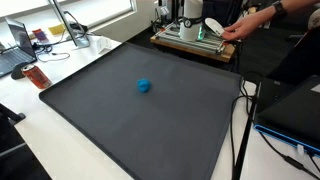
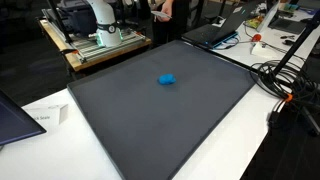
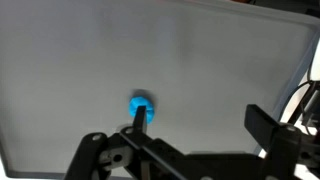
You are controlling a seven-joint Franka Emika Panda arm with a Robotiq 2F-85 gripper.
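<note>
Blue ball [image 1: 144, 86]: one, small, rounded, soft-looking. Lay on one flat, matte, dark-grey mat [image 1: 100, 120], slightly toward 12 o'clock from its centre in both exterior views. Gripper [image 3: 200, 130]: spread fully wide, held nothing, ball toward 9 o'clock.

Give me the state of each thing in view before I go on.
blue object: lying loose near the middle of the mat, not held.
gripper: jaws wide open, empty, away from the blue object.
black mat: flat on the table, bearing only the blue object.
laptop: lid open, beside the mat.
</note>
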